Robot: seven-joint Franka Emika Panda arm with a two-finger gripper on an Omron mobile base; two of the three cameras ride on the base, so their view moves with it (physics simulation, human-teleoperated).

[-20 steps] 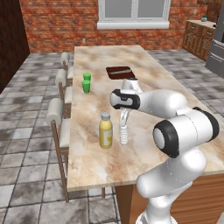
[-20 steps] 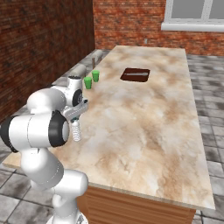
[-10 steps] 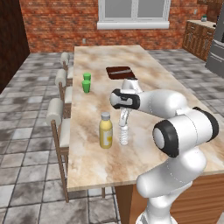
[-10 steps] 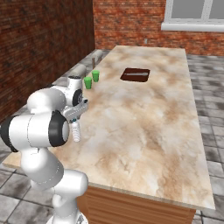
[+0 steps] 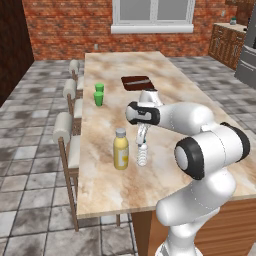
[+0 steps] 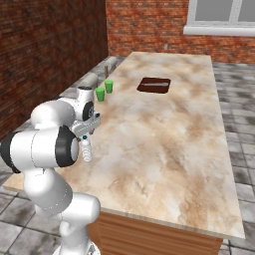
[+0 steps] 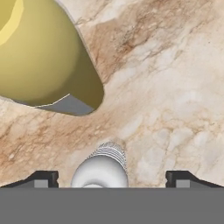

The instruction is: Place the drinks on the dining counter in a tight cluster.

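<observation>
On the dining counter [image 5: 165, 95] stands a fat yellow juice bottle [image 5: 120, 150] with a grey cap. A small clear water bottle [image 5: 142, 155] stands upright just to its right, a narrow gap between them. My gripper [image 5: 143, 136] hangs directly over the water bottle and is open. In the hand view the fingertips [image 7: 41, 178] stand wide on either side of the water bottle's top [image 7: 101, 166], clear of it, with the yellow bottle [image 7: 39, 57] close beside. From the right base view the water bottle [image 6: 87, 149] shows below the gripper [image 6: 87, 132], while my arm hides the yellow bottle.
Two small bright-green cups [image 5: 99, 95] [image 6: 104, 90] stand farther along the counter near the stool side. A dark brown inset [image 5: 136, 82] [image 6: 154, 84] lies beyond them. Cushioned stools [image 5: 65, 132] line the counter's left edge.
The jaws have opened off the water bottle, which now stands free on the counter next to the yellow bottle. The arm has hardly moved.
</observation>
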